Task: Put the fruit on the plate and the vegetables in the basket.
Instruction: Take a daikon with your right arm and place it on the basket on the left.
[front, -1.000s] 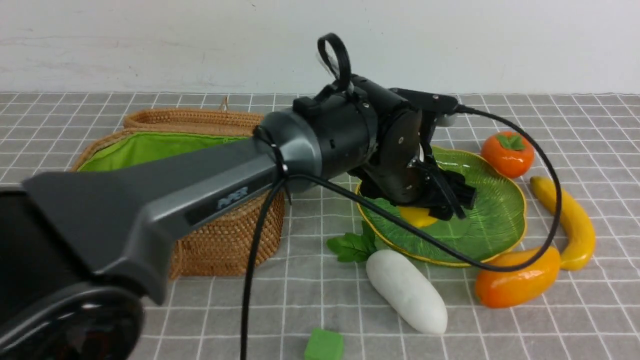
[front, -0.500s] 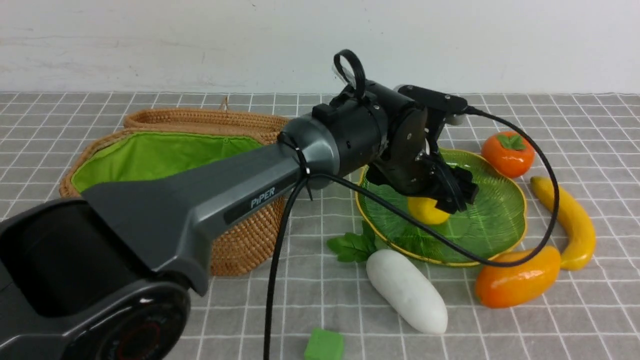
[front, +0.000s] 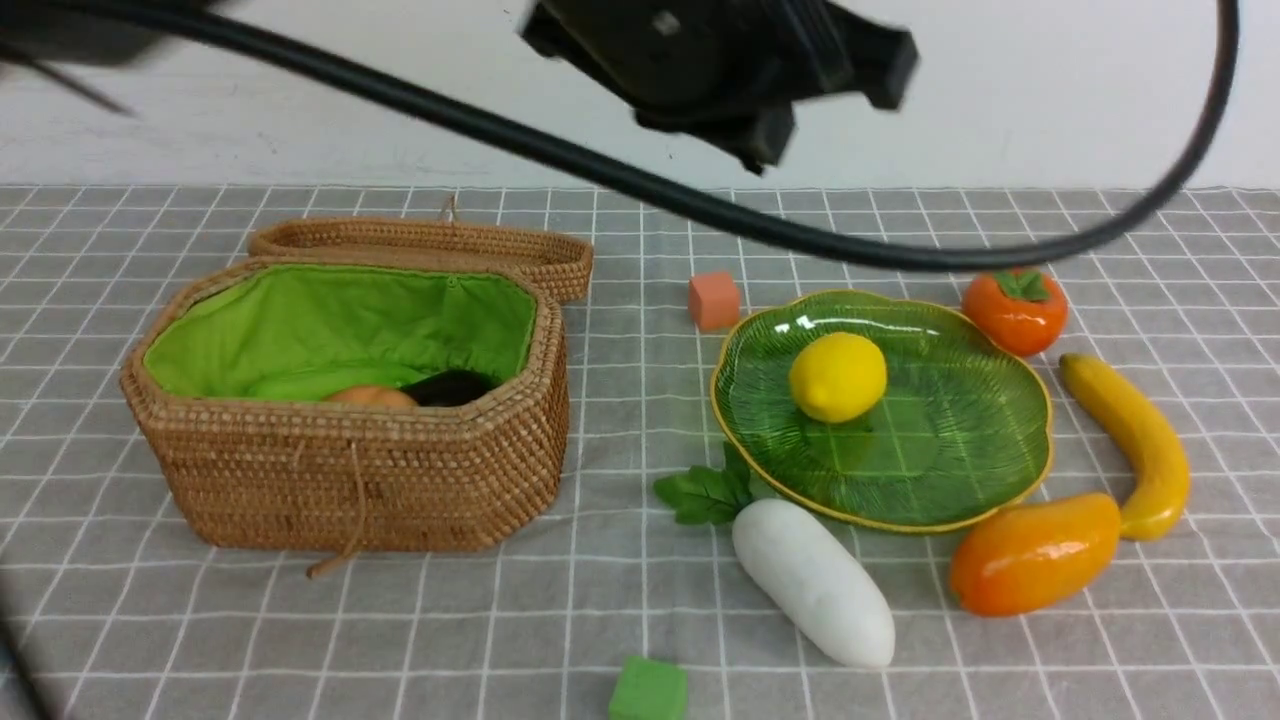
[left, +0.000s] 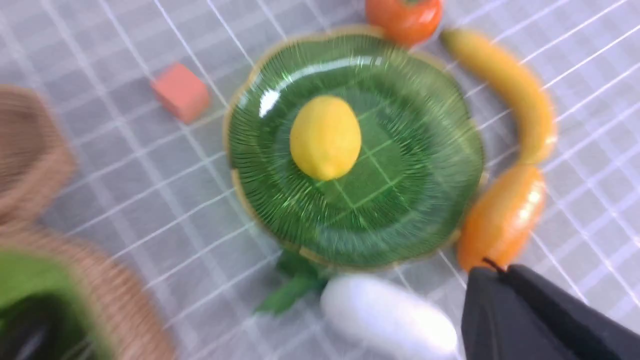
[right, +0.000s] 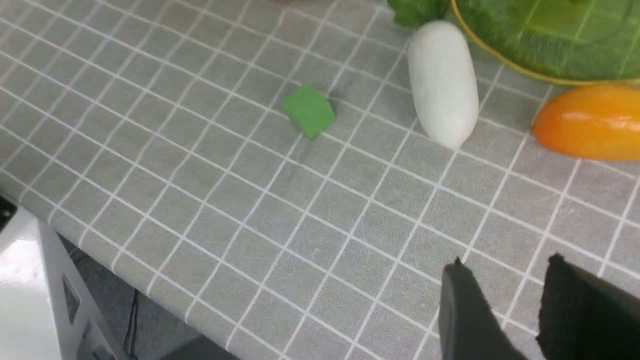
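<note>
A yellow lemon lies alone on the green plate. Beside the plate sit a persimmon, a banana and an orange mango. The white radish and a leaf sprig lie at the plate's front. In the open basket I see a potato and a dark eggplant. My left gripper hangs high above the plate, shut and empty. My right gripper is open over bare cloth, short of the radish.
The basket's lid leans behind it. An orange cube sits left of the plate, and a green cube near the front edge. A black cable crosses the front view. The table's edge shows in the right wrist view.
My left gripper let go of the lemon on the plate, rose to the top of the front view and shut. The basket's inside is now uncovered.
</note>
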